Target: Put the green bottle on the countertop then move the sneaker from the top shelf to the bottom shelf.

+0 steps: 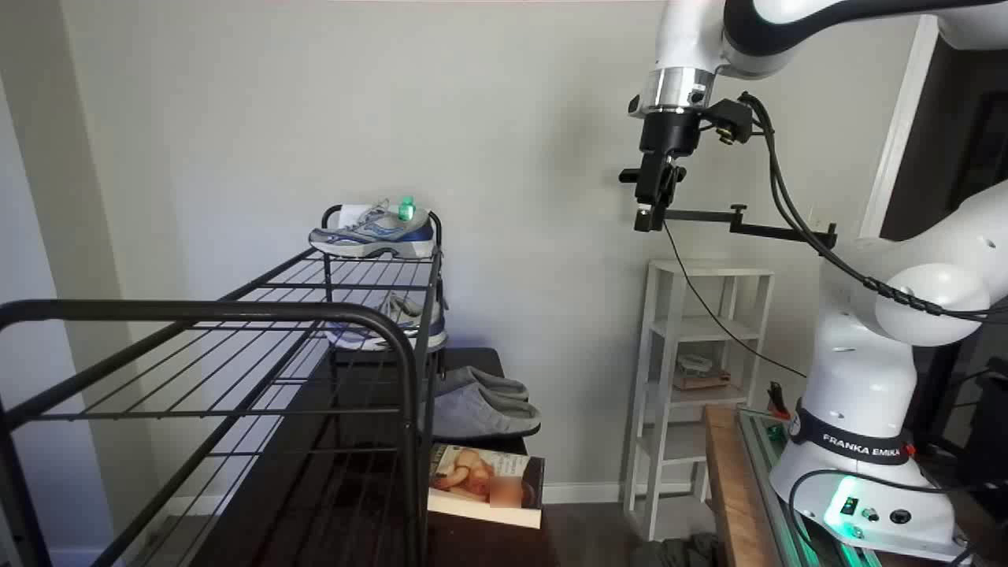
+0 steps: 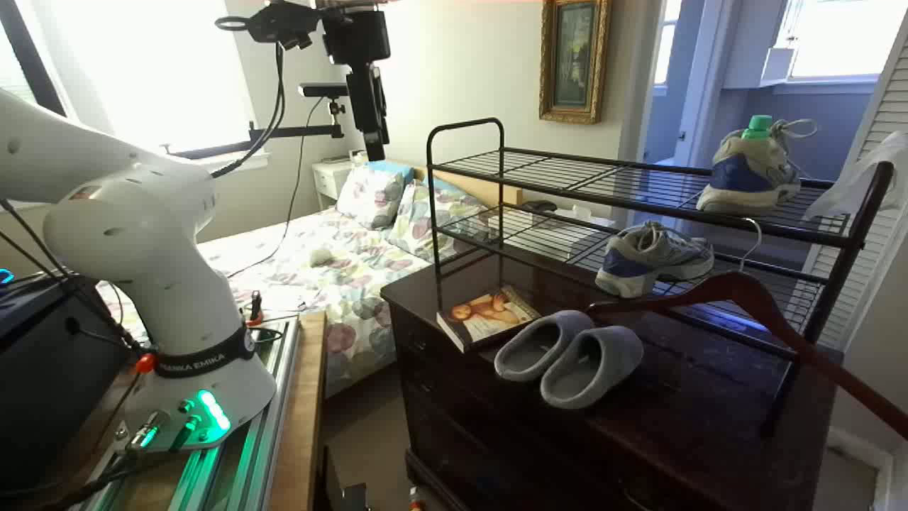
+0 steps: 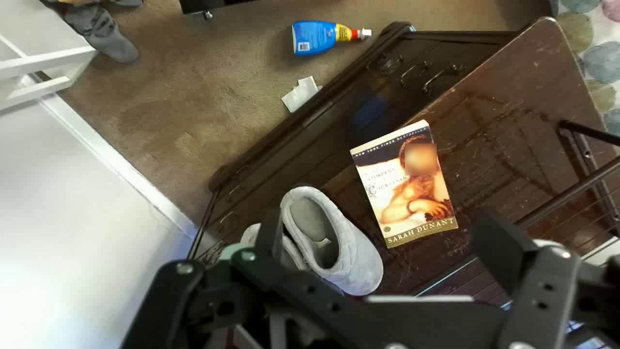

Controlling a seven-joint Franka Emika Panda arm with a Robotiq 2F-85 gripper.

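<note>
Claw (image 3: 382, 237) spread wide, nothing between its jaws, hanging in the air; beneath it, in the wrist view, a paperback book (image 3: 404, 186) and grey slippers (image 3: 359, 261) lie on a dark dresser (image 3: 528, 82), whose top is probably the countertop meant. Well apart from the claw, to its left in an exterior view, the sneaker (image 1: 378, 234) sits on the top shelf (image 1: 346, 286) of a black wire rack (image 1: 197, 310); the green bottle (image 2: 759, 126), cap upward, appears to stand inside the sneaker's opening; a second sneaker (image 2: 652, 257) is one level lower. The bottle should be light, stiff and smooth, so apt to slip; cap and neck, about all that shows of it, look like the place to pinch, with a straight lift so the sneaker is not dragged along; the sneaker looks light too, soft in the upper and firmer in the sole; its heel collar seems the best hold once the bottle is out; a loose lace (image 2: 778, 132) might catch on the claw.
</note>
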